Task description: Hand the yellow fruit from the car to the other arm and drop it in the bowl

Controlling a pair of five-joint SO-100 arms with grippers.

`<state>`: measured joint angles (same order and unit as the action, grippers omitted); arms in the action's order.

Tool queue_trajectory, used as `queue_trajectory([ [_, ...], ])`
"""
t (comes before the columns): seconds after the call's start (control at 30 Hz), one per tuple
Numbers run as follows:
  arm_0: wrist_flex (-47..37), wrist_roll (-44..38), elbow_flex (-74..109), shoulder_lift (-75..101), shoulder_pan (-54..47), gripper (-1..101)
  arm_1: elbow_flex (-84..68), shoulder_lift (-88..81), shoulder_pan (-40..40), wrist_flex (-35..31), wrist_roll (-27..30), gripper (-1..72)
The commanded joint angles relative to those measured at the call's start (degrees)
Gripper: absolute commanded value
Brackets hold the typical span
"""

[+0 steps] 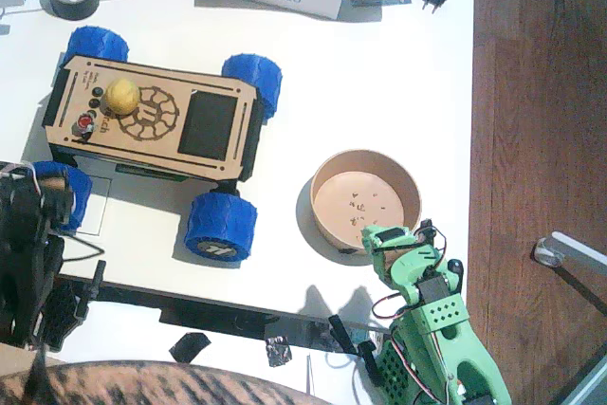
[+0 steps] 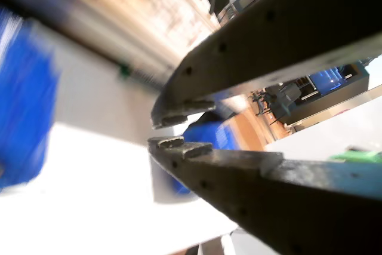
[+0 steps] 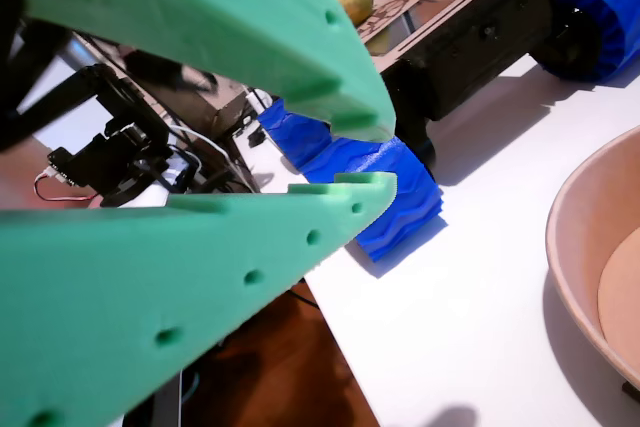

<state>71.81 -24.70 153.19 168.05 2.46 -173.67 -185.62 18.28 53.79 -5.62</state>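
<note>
Moving gripper, left [image 2: 160, 133]: black jaws nearly closed, empty; view blurred, perhaps near a wheel.
Right gripper [image 3: 365, 155]: green, narrowly parted, empty, beside bowl [image 1: 327, 218].
Yellow fruit [image 1: 122, 96]: atop car [image 1: 213, 154].

The black left arm [image 1: 28, 253] is moving low at the near-left edge, its gripper [image 2: 160, 132] showing jaws slightly parted (nothing between them). The green right arm [image 1: 432, 329] is reaching forward, its gripper [image 3: 365, 157] gaping slightly, empty.
</note>
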Motion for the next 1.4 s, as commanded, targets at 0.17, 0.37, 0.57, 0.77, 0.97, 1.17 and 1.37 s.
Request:
queue_trajectory([
  [0.17,6.0,-0.4,-29.2,-18.0,0.3,5,0.4,-0.4,-0.1,0.2,0.5,0.0],
  [0.37,4.2,-0.4,-35.0,-20.0,0.4,10,0.4,-0.4,-0.1,0.0,0.5,0.0],
  [0.57,1.5,-1.7,-37.6,-31.8,5.7,10,0.4,-0.4,0.1,0.0,1.0,0.0],
  [0.77,-3.3,-2.8,-38.1,-38.2,9.3,11,0.4,-0.4,0.2,0.0,1.1,0.0],
  [0.97,-12.0,-4.6,-38.2,-50.0,9.2,15,0.4,-0.4,0.3,0.0,1.1,0.0],
  [1.17,-11.7,-4.0,-46.8,-60.8,7.0,24,0.4,-0.4,-0.4,-1.0,0.9,0.0],
  [1.37,-10.5,-3.8,-57.5,-67.1,1.6,26,1.6,-0.4,-0.8,-0.5,0.6,0.0],
])
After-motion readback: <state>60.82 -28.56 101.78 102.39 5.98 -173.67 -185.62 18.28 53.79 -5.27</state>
